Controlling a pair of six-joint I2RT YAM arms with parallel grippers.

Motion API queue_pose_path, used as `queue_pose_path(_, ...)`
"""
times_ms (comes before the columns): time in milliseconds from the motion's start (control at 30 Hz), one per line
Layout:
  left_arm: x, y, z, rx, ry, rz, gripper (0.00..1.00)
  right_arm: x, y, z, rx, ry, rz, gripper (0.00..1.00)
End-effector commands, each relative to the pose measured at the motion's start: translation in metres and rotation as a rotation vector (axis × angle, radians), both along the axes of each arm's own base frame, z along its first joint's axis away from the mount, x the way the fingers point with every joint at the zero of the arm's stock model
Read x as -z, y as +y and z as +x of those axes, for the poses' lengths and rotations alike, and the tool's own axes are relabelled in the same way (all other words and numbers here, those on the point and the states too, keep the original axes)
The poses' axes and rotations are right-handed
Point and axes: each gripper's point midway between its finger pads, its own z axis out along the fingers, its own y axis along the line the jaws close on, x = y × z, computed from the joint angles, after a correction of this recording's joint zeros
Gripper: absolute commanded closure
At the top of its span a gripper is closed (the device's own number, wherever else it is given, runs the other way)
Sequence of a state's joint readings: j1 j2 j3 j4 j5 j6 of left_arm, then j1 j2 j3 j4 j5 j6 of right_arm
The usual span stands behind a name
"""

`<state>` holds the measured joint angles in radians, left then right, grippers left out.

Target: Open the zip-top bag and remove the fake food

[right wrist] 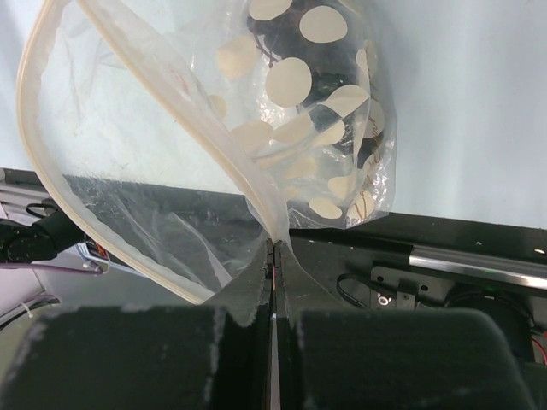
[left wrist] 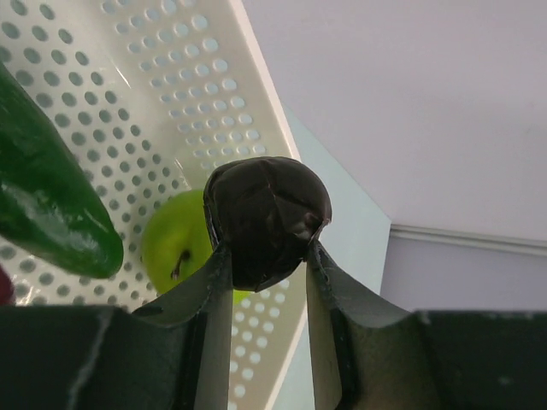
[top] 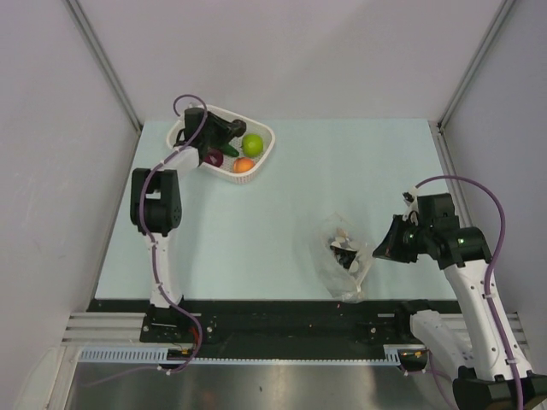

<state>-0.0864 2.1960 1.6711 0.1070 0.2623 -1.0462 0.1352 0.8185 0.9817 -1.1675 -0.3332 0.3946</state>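
Note:
The clear zip-top bag [top: 345, 257] lies near the table's front edge, its mouth open and its dark polka-dot panel [right wrist: 306, 79] showing. My right gripper [top: 382, 250] is shut on the bag's plastic edge [right wrist: 274, 240]. My left gripper [top: 232, 130] hangs over the white perforated basket [top: 263, 155] and is shut on a dark, glossy round piece, probably the grapes [left wrist: 267, 218]. The basket holds a lime-green ball [top: 252, 143], an orange-red fruit [top: 244, 165] and a purple onion piece [top: 215, 159]. The left wrist view shows the green ball [left wrist: 173, 242] and a dark green cucumber [left wrist: 47, 192] below.
The basket wall [left wrist: 197, 77] is just under and beside my left fingers. A black rail [right wrist: 444, 256] runs along the table's front edge right in front of the bag. Grey walls enclose the table on three sides.

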Motion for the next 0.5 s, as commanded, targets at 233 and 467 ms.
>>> queue_pose_path(233,0.023,0.010,0.038,-0.054,0.014,-0.136,0.36,-0.001,0.001,0.006,0.078,-0.056,0.043,1.00)
queue_pose_path(467,0.027,0.016,0.038,-0.042,0.022,-0.103,0.25,-0.001,0.002,0.013,0.109,-0.071,0.061,1.00)
